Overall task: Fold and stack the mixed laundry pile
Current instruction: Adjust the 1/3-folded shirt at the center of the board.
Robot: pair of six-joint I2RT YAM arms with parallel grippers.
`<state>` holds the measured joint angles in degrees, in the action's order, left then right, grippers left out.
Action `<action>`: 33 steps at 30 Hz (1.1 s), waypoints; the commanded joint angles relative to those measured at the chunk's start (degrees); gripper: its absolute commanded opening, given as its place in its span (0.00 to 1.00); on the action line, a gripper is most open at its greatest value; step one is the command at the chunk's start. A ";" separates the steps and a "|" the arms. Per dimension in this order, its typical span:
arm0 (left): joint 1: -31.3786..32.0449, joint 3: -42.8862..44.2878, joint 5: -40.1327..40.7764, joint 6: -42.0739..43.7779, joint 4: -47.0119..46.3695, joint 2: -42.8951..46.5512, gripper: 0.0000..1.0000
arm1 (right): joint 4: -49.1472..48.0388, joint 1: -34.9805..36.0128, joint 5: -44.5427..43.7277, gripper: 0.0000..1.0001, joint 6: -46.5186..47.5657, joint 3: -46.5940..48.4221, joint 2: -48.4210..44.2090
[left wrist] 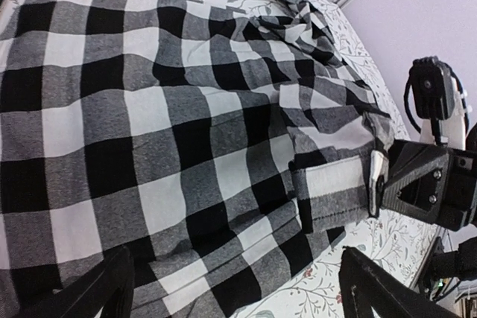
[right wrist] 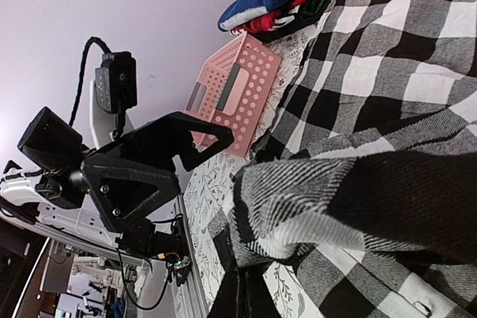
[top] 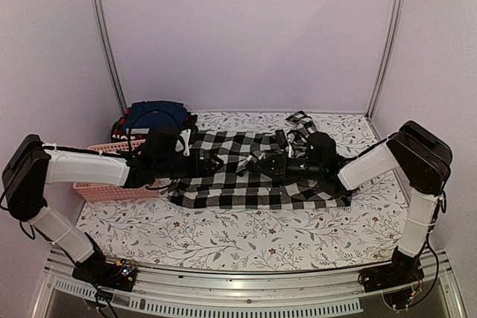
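— Starting with the cloth: what was the checked shirt (top: 223,184) like?
— Soft woven stuff in big black, white and grey squares. It lay spread mostly flat across the middle of the floral-printed table (top: 246,247), with a rumpled sleeve at its far right corner.
— And the rest of the laundry pile (top: 153,118)?
— Heaped at the far left, a navy blue garment (top: 158,112) on top and a red-and-black plaid piece (right wrist: 277,18) under it. The heap sat just behind the pink basket (right wrist: 238,87), which was rigid plastic with rows of small holes.
— The right gripper (left wrist: 375,178)?
— Pressed together on a folded band of the shirt, the cloth bunched around its tips.
— The left gripper (left wrist: 237,277)?
— Spread wide above the shirt's left half, holding nothing. Whether its fingertips touched the cloth, I couldn't tell.
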<state>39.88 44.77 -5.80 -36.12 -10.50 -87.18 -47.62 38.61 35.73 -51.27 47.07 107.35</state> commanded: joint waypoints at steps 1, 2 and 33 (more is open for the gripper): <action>-3.16 -1.71 0.86 -0.59 0.06 2.19 0.95 | -6.87 3.35 -1.92 0.01 -1.86 2.44 5.76; -3.30 -1.86 0.50 -0.28 0.02 2.00 0.95 | -6.75 3.74 -1.69 0.05 -1.87 2.88 6.88; 5.61 12.16 -10.23 -7.41 -6.48 -23.72 0.53 | 44.09 -13.35 -11.96 0.55 25.91 -10.27 -30.05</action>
<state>45.19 53.08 -15.09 -43.22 -15.55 -107.79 -3.86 27.18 20.86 -25.56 38.87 79.44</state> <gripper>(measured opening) 0.554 0.548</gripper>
